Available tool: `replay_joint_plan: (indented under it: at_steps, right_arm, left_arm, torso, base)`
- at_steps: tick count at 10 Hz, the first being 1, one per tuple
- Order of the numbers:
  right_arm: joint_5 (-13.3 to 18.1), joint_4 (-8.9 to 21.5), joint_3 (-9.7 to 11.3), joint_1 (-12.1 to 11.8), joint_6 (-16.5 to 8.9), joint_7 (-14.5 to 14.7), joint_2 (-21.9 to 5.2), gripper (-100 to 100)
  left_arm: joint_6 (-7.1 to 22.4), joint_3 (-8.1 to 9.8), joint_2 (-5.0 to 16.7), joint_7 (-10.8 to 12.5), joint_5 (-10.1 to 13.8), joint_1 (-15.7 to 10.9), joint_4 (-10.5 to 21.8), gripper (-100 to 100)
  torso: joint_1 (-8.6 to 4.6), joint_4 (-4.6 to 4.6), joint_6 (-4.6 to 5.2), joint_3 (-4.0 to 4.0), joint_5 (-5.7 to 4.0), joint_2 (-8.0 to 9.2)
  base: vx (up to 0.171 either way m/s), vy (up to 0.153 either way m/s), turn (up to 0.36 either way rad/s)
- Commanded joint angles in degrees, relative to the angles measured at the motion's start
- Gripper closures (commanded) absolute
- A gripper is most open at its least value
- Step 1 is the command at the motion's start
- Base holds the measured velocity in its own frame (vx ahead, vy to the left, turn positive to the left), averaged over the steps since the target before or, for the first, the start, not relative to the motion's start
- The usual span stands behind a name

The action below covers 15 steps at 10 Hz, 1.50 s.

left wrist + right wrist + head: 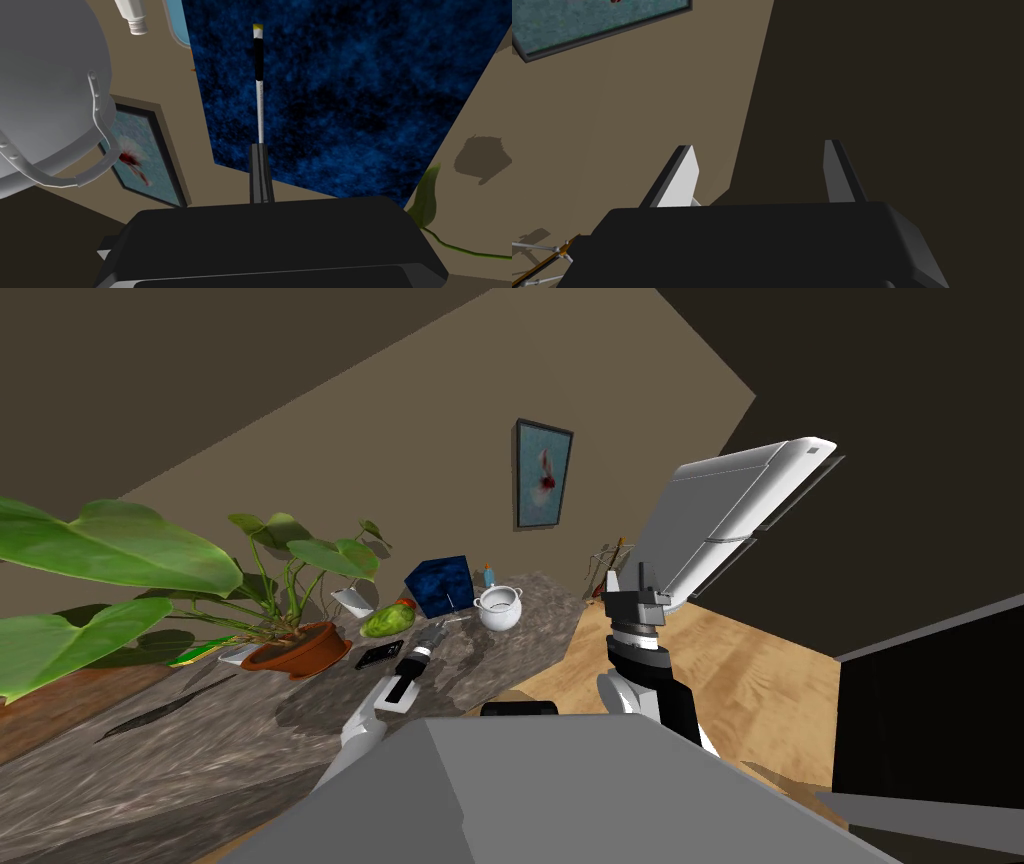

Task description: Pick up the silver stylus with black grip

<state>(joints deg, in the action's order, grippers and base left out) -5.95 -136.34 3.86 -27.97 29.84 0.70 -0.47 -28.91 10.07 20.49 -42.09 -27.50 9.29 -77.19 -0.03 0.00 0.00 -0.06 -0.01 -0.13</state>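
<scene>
- A long counter (200, 758) with a mottled brown and grey top runs across the head view, with the robot standing close against it.
- A tall white fridge (720, 508) stands beyond the counter's far end, over a wooden floor.
- A leafy green plant (110, 548) in a reddish-brown pot sits on the counter, on the robot's left.
- A dark blue cube (440, 584) stands near the middle of the counter. It forms the backdrop in the left wrist view.
- A round white pot (498, 608) with looped handles sits just beside the cube.
- The right gripper (632, 578) is raised beside the counter's end, well apart from the objects. Its two fingers stand wide apart and hold nothing.
- The left gripper (260, 150) reaches out over the counter, pointing towards the blue cube. Its two fingers are pressed together, clamping the lower end of the stylus.
- The stylus (259, 100) is a thin silver rod with a black grip section and a small yellow tip. It sticks straight out from the closed fingertips, in line with the gripper, its tip in front of the cube's face.
- Progress, as a judgement: the grasp looks made, and the stylus appears clear of the counter top, since the cube and wall show behind it. What seems left is raising it a little higher, steadily, to confirm a secure hold. The pinch is at one end, so the rod could pivot or slip.
</scene>
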Motion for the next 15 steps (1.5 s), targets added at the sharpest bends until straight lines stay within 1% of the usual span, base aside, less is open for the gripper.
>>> replay_joint_plan:
  at_steps: [1, 3, 4, 5, 10, 15]
  right_arm:
    - [0.00, 0.00, 0.00, 0.00, 0.00, 0.00, 0.00, 0]
    - [0.00, 0.00, 0.00, 0.00, 0.00, 0.00, 0.00, 0]
    - [0.00, 0.00, 0.00, 0.00, 0.00, 0.00, 0.00, 0]
    - [0.00, 0.00, 0.00, 0.00, 0.00, 0.00, 0.00, 0]
    - [0.00, 0.00, 0.00, 0.00, 0.00, 0.00, 0.00, 0]
    - [0.00, 0.00, 0.00, 0.00, 0.00, 0.00, 0.00, 0]
  left_arm:
    - [0.00, 0.00, 0.00, 0.00, 0.00, 0.00, 0.00, 100]
    - [0.00, 0.00, 0.00, 0.00, 0.00, 0.00, 0.00, 100]
    - [0.00, 0.00, 0.00, 0.00, 0.00, 0.00, 0.00, 0]
    - [1.74, 0.78, 0.56, 0.27, 0.14, -1.49, 0.81, -100]
    - [5.85, 2.63, 1.91, 0.85, 0.46, -5.01, 2.67, -100]
    - [10.75, 4.86, 3.52, 1.55, 0.82, -9.21, 4.87, -100]
  torso:
    - [0.00, 0.00, 0.00, 0.00, 0.00, 0.00]
    - [0.00, 0.00, 0.00, -0.01, 0.00, -0.01]
    - [0.00, 0.00, 0.00, -0.01, 0.00, -0.01]
    - [0.00, 0.00, 0.00, -0.01, 0.00, -0.01]
    - [-0.18, -0.03, 0.02, -0.08, -0.04, -0.14]
    - [-0.17, -0.03, 0.00, -0.07, -0.04, -0.12]
  base:
    - [0.000, 0.000, 0.000]
    - [0.000, 0.000, 0.000]
    - [0.000, 0.000, 0.000]
    - [0.020, -0.031, -0.067]
    - [0.030, -0.049, -0.047]
    - [0.029, -0.046, -0.052]
